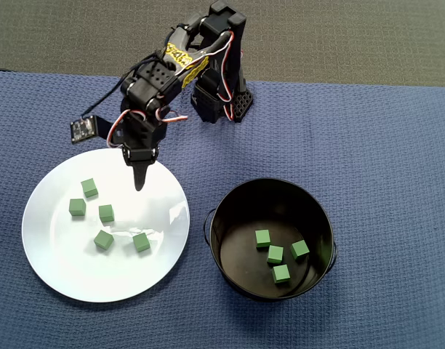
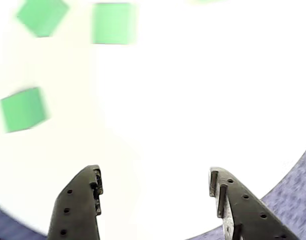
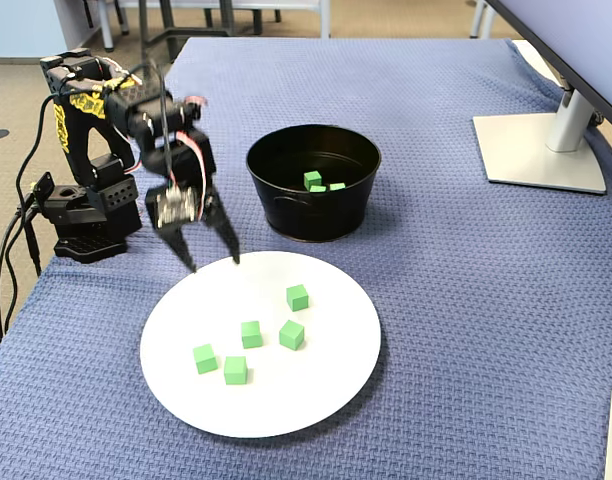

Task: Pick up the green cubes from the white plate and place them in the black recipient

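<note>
Several green cubes [image 1: 106, 213] lie on the white plate [image 1: 62, 262]; the fixed view shows them [image 3: 251, 334] spread over the plate [image 3: 316, 390]. Several more cubes [image 1: 275, 254] lie inside the black recipient [image 1: 237, 211], which stands right of the plate. My gripper [image 1: 139, 178] hangs over the plate's upper rim, open, with nothing between its fingers [image 3: 213, 264]. In the wrist view the gripper [image 2: 154, 172] frames bare white plate [image 2: 193, 100], with three blurred cubes [image 2: 23, 109] ahead on the left.
The arm's base [image 3: 81, 215] stands behind the plate on a blue woven cloth [image 1: 382, 145]. A monitor stand [image 3: 541, 150] sits at the far right of the fixed view. The black recipient [image 3: 306, 215] is close to the plate's far edge.
</note>
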Motion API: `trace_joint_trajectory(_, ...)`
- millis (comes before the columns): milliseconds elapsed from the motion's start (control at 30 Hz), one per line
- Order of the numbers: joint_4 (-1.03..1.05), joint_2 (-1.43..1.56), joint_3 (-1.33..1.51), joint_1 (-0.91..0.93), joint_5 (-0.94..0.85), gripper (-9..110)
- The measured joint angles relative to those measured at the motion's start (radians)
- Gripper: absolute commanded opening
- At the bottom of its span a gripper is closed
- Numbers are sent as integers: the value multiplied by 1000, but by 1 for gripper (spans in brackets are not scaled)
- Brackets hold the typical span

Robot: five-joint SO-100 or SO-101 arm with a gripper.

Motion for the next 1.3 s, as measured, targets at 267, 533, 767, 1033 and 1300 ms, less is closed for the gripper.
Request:
trace_joint_trajectory(267, -118, -74, 74, 69, -80, 24)
trace_joint_trajectory(533, -141, -258, -48, 120, -126, 23)
trace_joint_trajectory(767, -178, -371, -149, 118, -164, 22)
trace_joint_trajectory(1033, -189, -426, -209, 150, -166, 21)
trace_joint_trajectory(1300, -189, -476, -255, 170, -181, 21)
